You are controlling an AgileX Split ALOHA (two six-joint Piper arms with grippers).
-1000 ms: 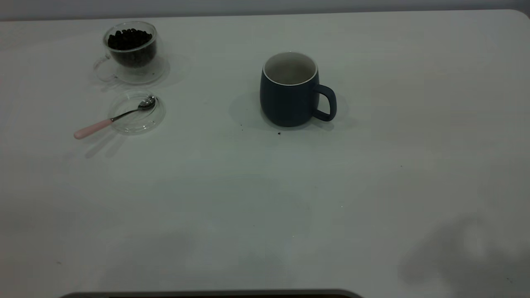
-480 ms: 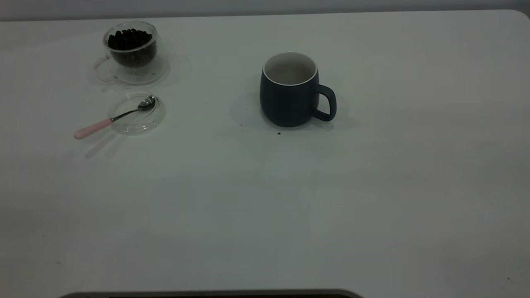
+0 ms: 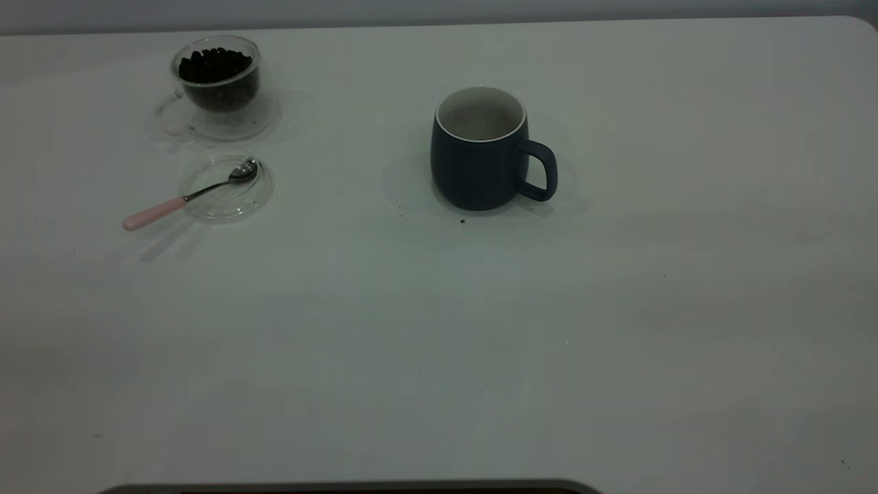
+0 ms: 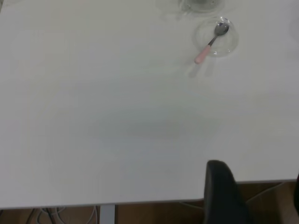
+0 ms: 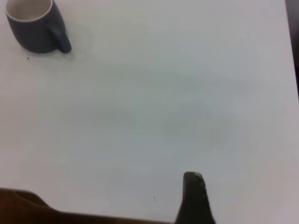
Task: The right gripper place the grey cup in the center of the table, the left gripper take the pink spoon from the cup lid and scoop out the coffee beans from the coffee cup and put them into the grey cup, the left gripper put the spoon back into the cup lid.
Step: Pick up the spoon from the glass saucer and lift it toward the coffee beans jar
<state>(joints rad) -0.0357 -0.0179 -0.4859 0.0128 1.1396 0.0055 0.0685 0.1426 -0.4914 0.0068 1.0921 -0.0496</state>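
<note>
At far left, the pink spoon overhangs the cup lid; a clumsy grab could flip it. Both arms' fingers are apart.

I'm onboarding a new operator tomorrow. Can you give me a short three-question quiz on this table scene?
1. True or false: the pink spoon lies with its bowl on the cup lid.
2. Which vessel holds the coffee beans? A) the grey cup B) the coffee cup
3. Fill in: on the table, seen from the exterior view, the grey cup's handle points to the ____.

Key: 1 true; 2 B; 3 right.
</note>
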